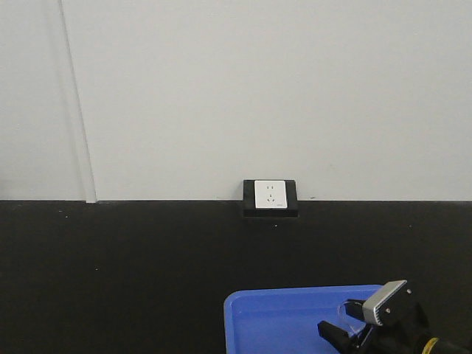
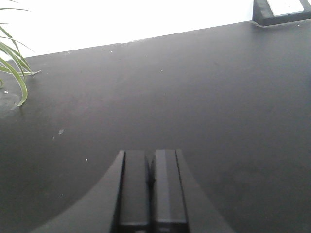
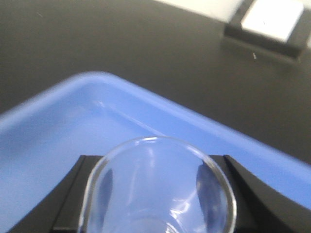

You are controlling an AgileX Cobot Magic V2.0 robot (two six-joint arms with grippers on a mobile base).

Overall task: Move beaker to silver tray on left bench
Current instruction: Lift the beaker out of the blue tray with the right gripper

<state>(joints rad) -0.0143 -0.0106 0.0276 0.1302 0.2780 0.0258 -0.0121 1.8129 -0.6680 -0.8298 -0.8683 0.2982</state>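
The beaker (image 3: 160,194), clear glass with a thin rim, stands between the two black fingers of my right gripper (image 3: 155,161), which is shut on its walls. It is held just over a bright blue plastic tray (image 3: 97,82). In the front view the beaker (image 1: 352,313) and right gripper (image 1: 354,326) show at the bottom right, above the blue tray (image 1: 280,313). My left gripper (image 2: 150,158) is shut on nothing, low over a bare matte black worktop (image 2: 194,97). The silver tray is out of view.
A white wall socket in a black frame (image 1: 270,196) sits where the black worktop (image 1: 133,265) meets the pale wall. Thin green plant leaves (image 2: 12,63) reach in at the left edge of the left wrist view.
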